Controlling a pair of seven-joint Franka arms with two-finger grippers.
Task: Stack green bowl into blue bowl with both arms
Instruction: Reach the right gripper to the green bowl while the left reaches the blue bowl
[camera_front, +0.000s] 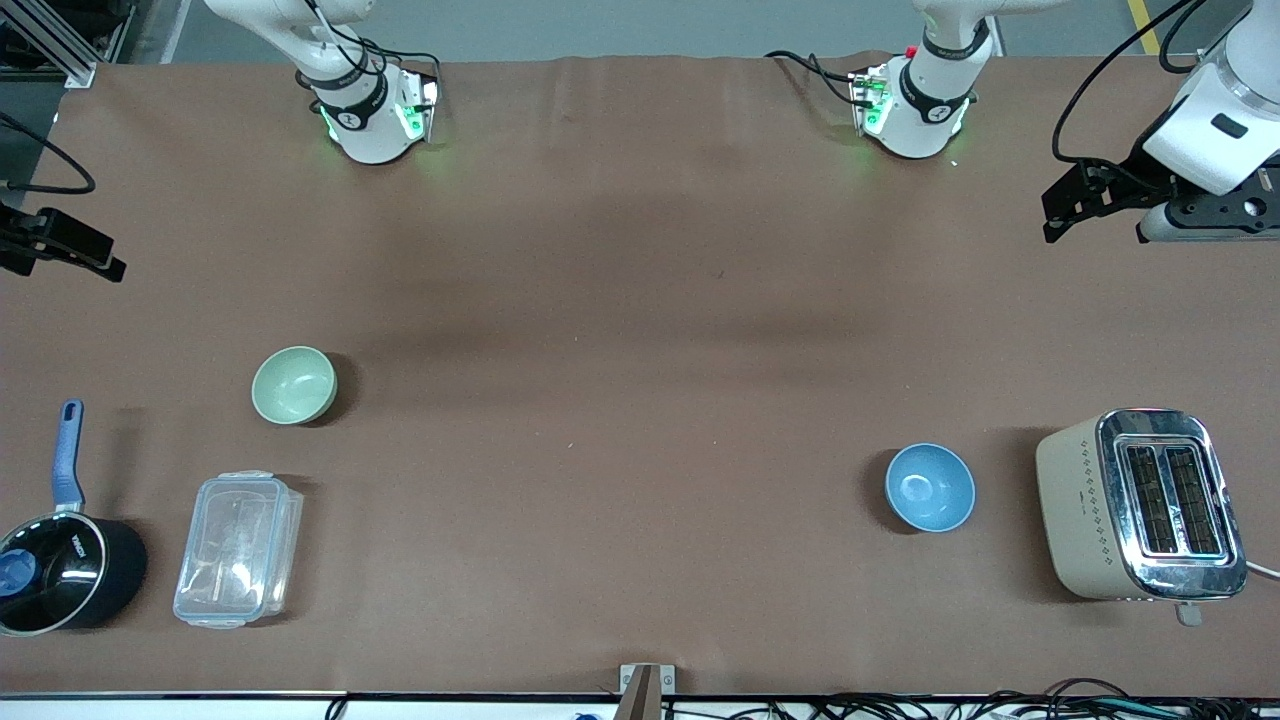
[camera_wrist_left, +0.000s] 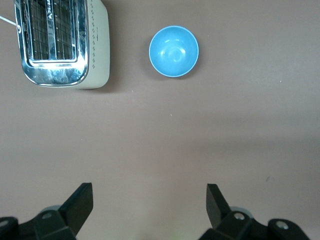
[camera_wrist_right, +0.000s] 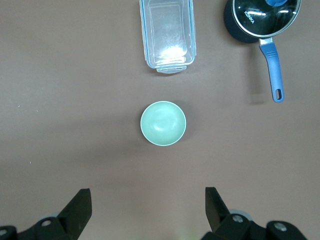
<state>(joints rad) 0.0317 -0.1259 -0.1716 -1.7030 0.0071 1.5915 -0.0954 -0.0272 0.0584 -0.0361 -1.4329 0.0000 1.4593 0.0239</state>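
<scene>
The green bowl (camera_front: 294, 385) stands upright and empty on the brown table toward the right arm's end; it also shows in the right wrist view (camera_wrist_right: 163, 123). The blue bowl (camera_front: 930, 487) stands upright and empty toward the left arm's end, beside the toaster; it also shows in the left wrist view (camera_wrist_left: 173, 51). My left gripper (camera_front: 1090, 200) hangs high over bare cloth at its end of the table, open and empty (camera_wrist_left: 150, 200). My right gripper (camera_front: 65, 248) hangs high over its end's table edge, open and empty (camera_wrist_right: 148, 202). Neither gripper touches a bowl.
A beige and chrome toaster (camera_front: 1140, 505) stands beside the blue bowl at the left arm's end. A clear plastic container (camera_front: 237, 549) and a black saucepan with a blue handle (camera_front: 60, 565) lie nearer to the front camera than the green bowl.
</scene>
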